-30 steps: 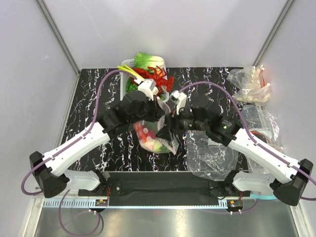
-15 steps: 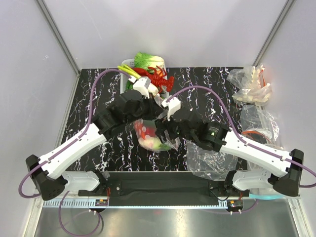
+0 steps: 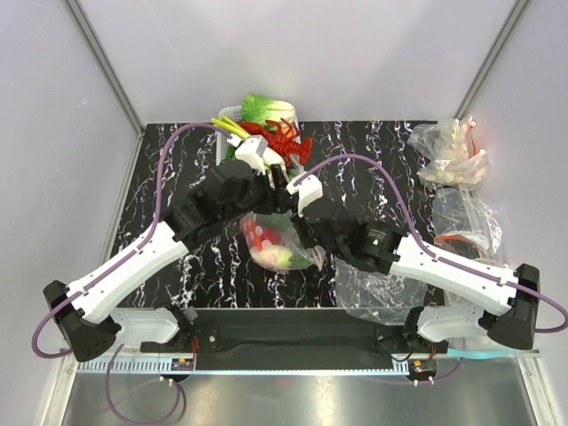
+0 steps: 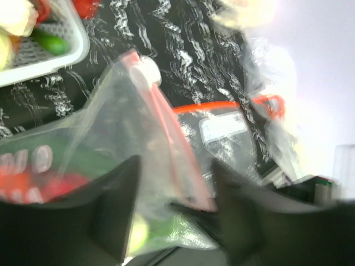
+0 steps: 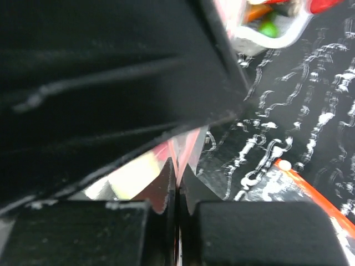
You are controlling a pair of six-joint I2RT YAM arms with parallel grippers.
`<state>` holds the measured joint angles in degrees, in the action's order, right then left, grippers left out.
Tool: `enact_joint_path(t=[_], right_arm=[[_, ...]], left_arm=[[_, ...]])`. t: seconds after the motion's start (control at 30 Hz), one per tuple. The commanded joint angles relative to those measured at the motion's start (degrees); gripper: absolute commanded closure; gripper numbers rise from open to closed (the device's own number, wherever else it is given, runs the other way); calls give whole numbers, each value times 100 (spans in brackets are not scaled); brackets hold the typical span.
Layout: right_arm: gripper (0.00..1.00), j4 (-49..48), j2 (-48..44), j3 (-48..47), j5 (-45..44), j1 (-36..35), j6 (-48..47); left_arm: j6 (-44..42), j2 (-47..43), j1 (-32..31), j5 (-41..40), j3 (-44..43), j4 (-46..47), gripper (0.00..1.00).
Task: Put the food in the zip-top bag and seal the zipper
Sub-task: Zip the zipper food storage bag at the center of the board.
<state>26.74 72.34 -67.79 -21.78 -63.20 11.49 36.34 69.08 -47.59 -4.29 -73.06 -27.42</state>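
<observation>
Right gripper clenched on zipper of bag; left gripper spread, bag between jaws (food inside, red and green).

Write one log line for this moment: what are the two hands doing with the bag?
left hand: open, zip-top bag between fingers | right hand: shut on zipper | food: some bagged, lobster outside bag

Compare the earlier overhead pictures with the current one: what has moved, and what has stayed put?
The right arm turned and dipped slightly, closing in on the zip-top bag. The right gripper is clamped on the zipper. The left gripper drew slightly back and left, toward the basket. The bag with food inside, the red lobster and the loose clear bags stayed put.
</observation>
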Motion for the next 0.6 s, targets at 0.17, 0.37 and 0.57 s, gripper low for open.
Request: enact_joint_path(t=[0.17, 0.37, 0.57], right_arm=[[100, 261, -535, -7, 42, -43, -445], [100, -99, -1291, 512, 797, -35, -840], [100, 59, -1652, 556, 1114, 27, -946]], left_arm=[[-1128, -807, 329, 43, -306, -237, 1], [-1611, -1607, 909, 322, 370, 227, 1], [-1735, -2056, 1963, 1737, 1536, 1579, 1]])
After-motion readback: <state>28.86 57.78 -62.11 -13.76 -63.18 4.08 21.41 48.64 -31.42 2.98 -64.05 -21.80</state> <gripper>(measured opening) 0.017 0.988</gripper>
